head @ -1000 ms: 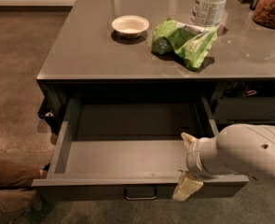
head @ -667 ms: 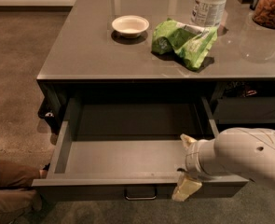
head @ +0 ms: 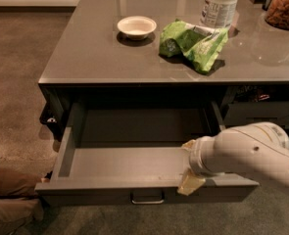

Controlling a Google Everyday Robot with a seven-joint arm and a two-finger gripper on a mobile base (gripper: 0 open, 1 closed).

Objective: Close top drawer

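- Grey flat-topped table [head: 85, 58]: behind and above the jaws; unchanged.
- Wide dark grey top drawer [head: 119, 163], paler inside: pulled fully out, front rail beneath the jaws. It seems barely to have moved since the earlier frame, so closing has hardly begun.
- Cream-tipped gripper [head: 189, 164] on white arm: jaws apart, one tip inside the drawer, the other over the rail; shifted slightly leftward.
- Small metal loop pull [head: 147, 198]: left of and below the jaws, untouched.

End effector [head: 184, 168] edged slightly inward over top drawer [head: 85, 194].
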